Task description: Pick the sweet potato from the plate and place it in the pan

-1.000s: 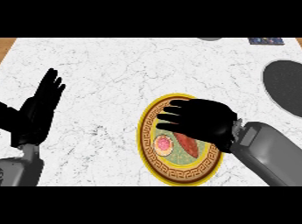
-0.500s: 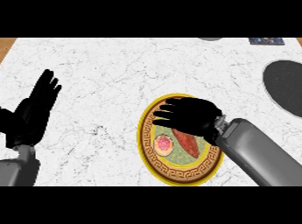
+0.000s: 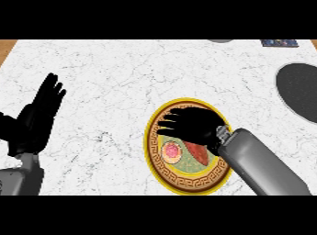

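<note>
Both hands: right hand point(image 3: 193, 126) over sweet potato point(image 3: 197, 152).

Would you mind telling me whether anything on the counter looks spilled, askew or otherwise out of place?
Nothing stands out. The sweet potato lies on the plate beneath the right hand, the pan sits flat at the counter's right edge, and the left hand rests open at the left.
</note>
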Robot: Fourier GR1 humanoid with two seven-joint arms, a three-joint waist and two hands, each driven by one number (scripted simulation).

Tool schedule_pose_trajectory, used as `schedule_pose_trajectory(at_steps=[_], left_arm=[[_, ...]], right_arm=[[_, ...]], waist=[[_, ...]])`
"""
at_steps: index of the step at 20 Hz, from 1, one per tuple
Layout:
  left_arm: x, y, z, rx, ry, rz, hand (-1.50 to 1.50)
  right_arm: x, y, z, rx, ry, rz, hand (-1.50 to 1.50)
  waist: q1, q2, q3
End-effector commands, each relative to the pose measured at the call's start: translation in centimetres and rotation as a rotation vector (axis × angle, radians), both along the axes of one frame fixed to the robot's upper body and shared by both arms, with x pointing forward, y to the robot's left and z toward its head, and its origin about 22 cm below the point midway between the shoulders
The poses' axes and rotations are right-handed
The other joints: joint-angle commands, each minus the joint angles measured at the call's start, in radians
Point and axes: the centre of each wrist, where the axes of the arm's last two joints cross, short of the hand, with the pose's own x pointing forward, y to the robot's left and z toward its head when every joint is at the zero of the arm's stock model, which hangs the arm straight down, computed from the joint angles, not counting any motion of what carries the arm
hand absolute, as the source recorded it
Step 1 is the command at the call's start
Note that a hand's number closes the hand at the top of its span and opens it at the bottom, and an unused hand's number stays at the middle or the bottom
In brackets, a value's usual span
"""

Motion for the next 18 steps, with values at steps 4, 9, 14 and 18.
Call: schedule_pose_trajectory(at_steps=[4, 9, 14, 18], left_arm=[[-0.5, -1.0, 2.3, 0.002, 0.006, 0.009, 0.0], [0.7, -0.3, 0.3, -0.012, 0.002, -0.011, 0.0], [0.9, 0.0, 0.0, 0.011, -0.01, 0.002, 0.0], [-0.6, -0.6, 1.7, -0.005, 0.013, 0.018, 0.0]], right_arm=[[-0.1, 0.2, -1.8, -0.001, 0.045, 0.004, -1.5], [-1.0, 0.9, -4.1, 0.025, 0.066, 0.125, 1.5], [0.5, 2.9, -5.5, 0.059, 0.048, 0.106, 1.5], [0.7, 0.8, -4.9, 0.085, 0.081, 0.107, 1.5]], waist=[[0.0, -0.001, 0.0], [-0.003, 0.001, 0.0], [0.001, 0.002, 0.0], [0.001, -0.001, 0.0]])
